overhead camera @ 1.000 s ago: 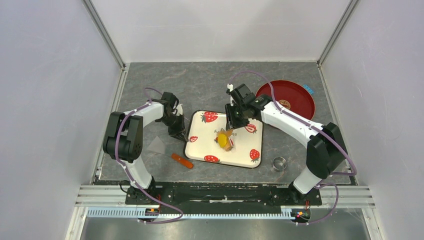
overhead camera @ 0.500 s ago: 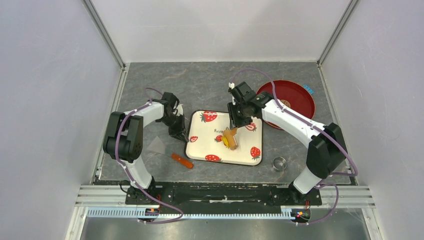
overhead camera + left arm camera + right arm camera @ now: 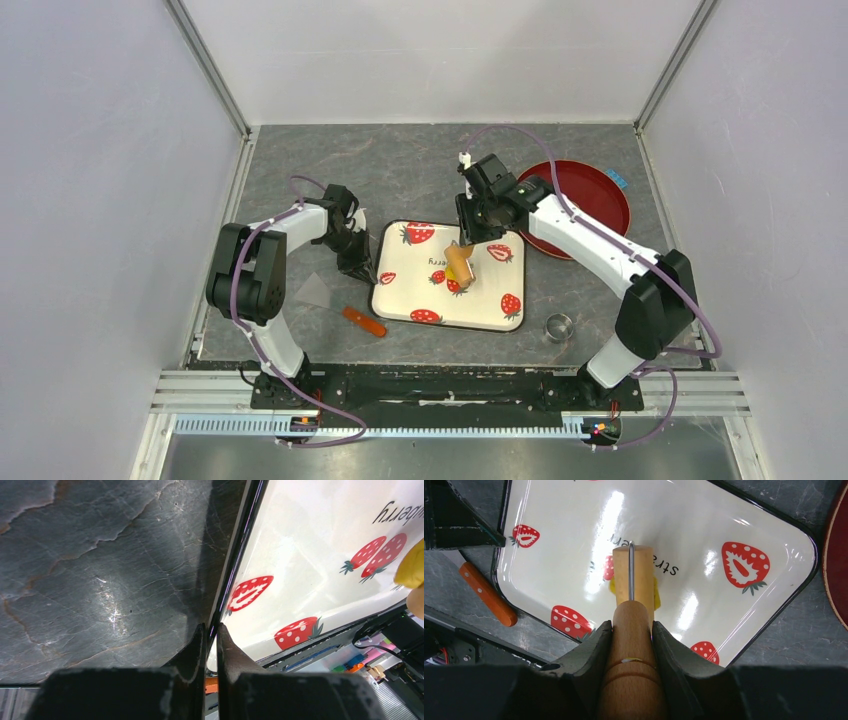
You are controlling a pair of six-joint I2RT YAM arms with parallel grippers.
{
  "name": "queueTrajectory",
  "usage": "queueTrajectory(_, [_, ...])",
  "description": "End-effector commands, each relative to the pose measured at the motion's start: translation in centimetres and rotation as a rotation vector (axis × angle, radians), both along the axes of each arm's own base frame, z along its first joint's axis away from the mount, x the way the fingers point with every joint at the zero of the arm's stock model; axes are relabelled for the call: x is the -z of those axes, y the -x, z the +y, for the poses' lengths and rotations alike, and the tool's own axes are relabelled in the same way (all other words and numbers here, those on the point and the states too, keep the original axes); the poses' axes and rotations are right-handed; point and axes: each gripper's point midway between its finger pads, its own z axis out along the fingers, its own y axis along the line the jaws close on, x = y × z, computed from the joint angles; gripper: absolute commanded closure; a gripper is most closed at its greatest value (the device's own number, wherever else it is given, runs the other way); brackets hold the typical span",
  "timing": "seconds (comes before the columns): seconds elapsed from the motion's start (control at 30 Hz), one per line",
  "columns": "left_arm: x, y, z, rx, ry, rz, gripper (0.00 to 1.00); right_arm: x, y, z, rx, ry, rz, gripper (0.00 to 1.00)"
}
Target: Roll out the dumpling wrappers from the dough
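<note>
R gripper (image 3: 631, 628) is clenched on the handle of the wooden roller (image 3: 621, 575). The handle is pinched btwn both fingers, w/ the barrel held out ahead of them. The roller is laid across the dough (image 3: 657, 593), near the ctr of the strawberry tray (image 3: 724, 520). The dough is mostly covered by the barrel. Only yellow edges are seen on either side of it, lying on the tray floor just beside the printed lettering. Its shape under the roller can't be told.

L gripper (image 3: 210, 630) is closed on the tray's L rim. The black edge is nipped btwn the two fingertips, one finger outside over the table (image 3: 100, 555), the other inside over the tray. In the top view the L arm is bent in from the L, and the R arm is stretched in from the R over the tray's far side.

An orange-handled tool (image 3: 364, 321) is laid on the table just off the tray's near-L corner, apart from it. A pale flat piece (image 3: 315, 291) is seen L of that, by the L arm; what it is can't be told. A red plate (image 3: 585, 195) is set at the far R, close to the tray's far-R corner and partly hidden by the R arm. A small metal ring (image 3: 559, 326) is set on the table near the tray's near-R corner, not touching it.
</note>
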Motion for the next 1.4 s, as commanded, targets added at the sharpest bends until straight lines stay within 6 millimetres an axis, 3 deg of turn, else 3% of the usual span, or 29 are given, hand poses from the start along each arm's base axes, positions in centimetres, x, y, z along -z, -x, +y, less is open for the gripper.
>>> queueTrajectory(0.0, [1.5, -0.5, 0.5, 0.024, -0.044, -0.018, 0.98, -1.6, -0.7, -0.3, 0.011, -0.026, -0.077, 1.00])
queueTrajectory(0.2, [1.5, -0.5, 0.5, 0.026, -0.045, -0.017, 0.98, -0.8, -0.4, -0.5, 0.020, -0.029, -0.075, 1.00])
queueTrajectory(0.37, [1.5, -0.5, 0.5, 0.027, -0.045, -0.017, 0.98, 1.1, 0.0, -1.4, 0.034, -0.002, -0.061, 1.00])
queueTrajectory(0.97, [1.6, -0.3, 0.4, 0.030, -0.043, -0.014, 0.98, 8.7, 5.9, -3.1, -0.017, 0.077, 0.115, 1.00])
queueTrajectory(1.37, [1.6, -0.3, 0.5, 0.031, -0.050, -0.015, 0.98, 10.7, 7.3, -7.3, 0.016, 0.357, 0.116, 1.00])
